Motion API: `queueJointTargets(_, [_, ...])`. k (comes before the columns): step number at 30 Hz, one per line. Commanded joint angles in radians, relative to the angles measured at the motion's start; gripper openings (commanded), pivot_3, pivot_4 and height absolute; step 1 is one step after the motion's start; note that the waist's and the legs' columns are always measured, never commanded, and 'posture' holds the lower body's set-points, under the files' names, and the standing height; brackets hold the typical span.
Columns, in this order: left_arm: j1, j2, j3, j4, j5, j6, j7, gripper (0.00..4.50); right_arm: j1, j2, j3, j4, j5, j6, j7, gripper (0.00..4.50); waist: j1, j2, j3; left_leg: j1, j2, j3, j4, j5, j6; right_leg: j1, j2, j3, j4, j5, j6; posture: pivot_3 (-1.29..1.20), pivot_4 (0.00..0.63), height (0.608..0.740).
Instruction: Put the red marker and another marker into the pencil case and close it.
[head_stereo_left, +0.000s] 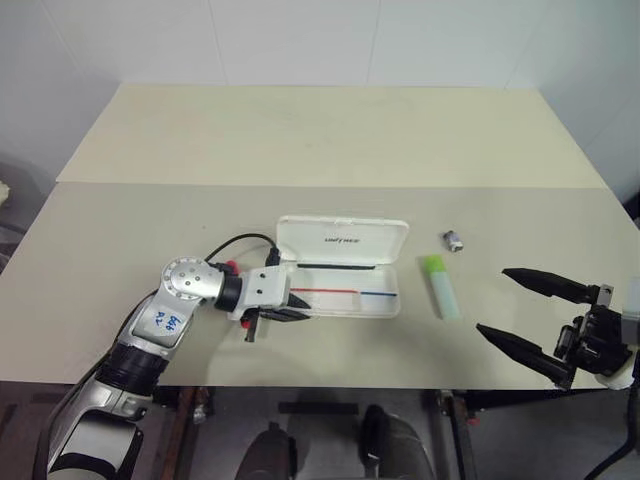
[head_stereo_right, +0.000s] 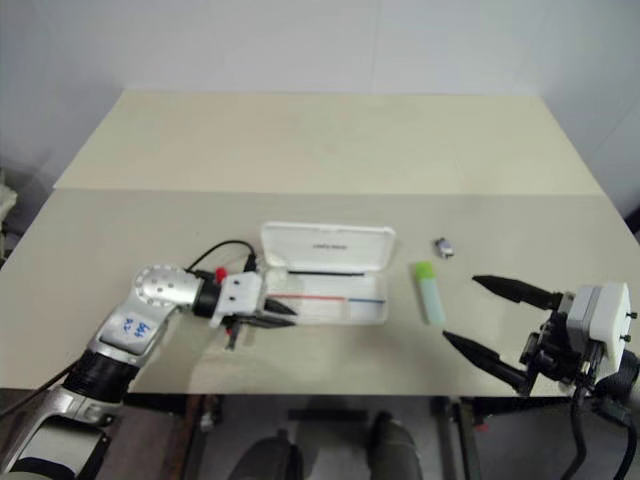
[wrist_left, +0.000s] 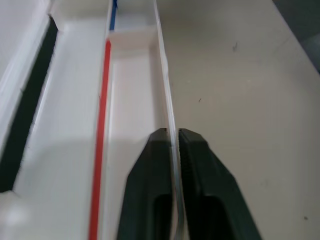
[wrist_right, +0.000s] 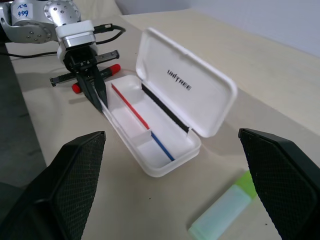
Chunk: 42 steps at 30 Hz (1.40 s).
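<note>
The pencil case (head_stereo_left: 345, 270) lies open near the middle of the pale table (head_stereo_left: 320, 150), a white hard plastic box with rounded corners, its lid (wrist_right: 187, 87) standing up on the far side with small dark lettering across it. Inside the tray a red stripe and a blue stripe run end to end along a thin divider, a short cross wall splits off one compartment, and a black strip sits along the hinge side. The left gripper (head_stereo_left: 297, 315) is at the case's left end, its two black fingers (wrist_left: 150, 195) nearly together with the thin near wall of the tray pinched between them (the left wrist view shows one finger inside the tray and one outside). Just beyond that gripper, off the case's left end, the red marker (wrist_right: 95, 77) lies on the table, partly hidden, with a red end showing on either side of the gripper. To the right of the case, a little apart from it, lies another marker (head_stereo_left: 440, 285), flat, with a bright green cap at its far end and a pale translucent body. A small grey-black metal piece (head_stereo_left: 454, 239) sits just beyond that cap. Further right of the case, near the table's front edge, the right gripper (head_stereo_left: 535, 315) hangs with its fingers spread wide and empty.
</note>
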Motion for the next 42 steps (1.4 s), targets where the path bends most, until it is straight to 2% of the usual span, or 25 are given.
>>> queueJointTargets(1, [-0.02,-0.006,0.013,-0.008,-0.033,-0.03,-0.013,1.68,-0.01,0.005,-0.007,0.0,-0.001,-0.015,-0.009,4.5,0.001,0.0,0.0,0.0,0.0,0.0,0.0,0.0,0.0,0.0,0.0,0.0,0.0,0.0,0.0,0.0,0.15,0.74])
queueJointTargets(8, [-0.012,-0.006,0.011,-0.077,-0.055,-0.009,-0.015,3.98,-0.033,0.003,-0.001,0.018,-0.022,-0.016,-0.014,4.5,0.001,0.0,0.0,0.0,0.0,0.0,0.0,0.0,0.0,0.0,0.0,0.0,0.0,0.0,0.0,0.0,0.15,0.74])
queueJointTargets(10, [-0.005,-0.006,0.011,-0.106,-0.063,0.005,-0.013,4.49,-0.037,0.003,0.002,0.022,-0.025,-0.018,-0.013,4.5,0.001,0.0,0.0,0.0,0.0,0.0,0.0,0.0,0.0,0.0,0.0,0.0,0.0,0.0,0.0,0.0,0.15,0.74])
queueJointTargets(25, [0.001,0.0,0.06,-0.412,-0.187,0.215,0.056,4.49,-0.08,0.0,0.059,0.056,-0.064,-0.024,-0.005,4.5,0.001,0.0,0.0,0.0,0.0,0.0,0.0,0.0,0.0,0.0,0.0,0.0,-0.001,0.0,0.0,0.0,0.15,0.74])
queueJointTargets(32, [0.003,-0.087,0.2,-0.445,-0.401,0.212,0.101,4.49,-0.103,0.017,0.132,0.027,-0.108,0.019,-0.114,4.5,0.0,0.0,0.0,0.0,0.0,0.0,0.0,0.0,0.0,0.0,0.0,0.0,0.0,0.0,0.0,0.0,0.15,0.74])
queueJointTargets(36, [0.022,-0.114,0.255,-0.476,-0.367,0.218,0.249,4.49,-0.118,0.013,0.15,0.017,-0.094,0.035,-0.128,4.5,0.0,0.0,0.0,0.0,0.0,0.0,0.0,0.0,0.0,0.0,0.0,0.0,0.0,0.0,0.0,0.0,0.15,0.74])
queueJointTargets(42, [0.114,-0.129,0.322,-0.639,-0.233,0.471,0.649,4.49,-0.201,-0.012,0.167,0.1,-0.066,0.023,-0.049,4.5,-0.001,0.0,0.0,0.0,0.0,0.0,0.0,0.0,0.0,0.001,0.001,0.001,-0.001,0.001,0.001,0.0,0.15,0.74])
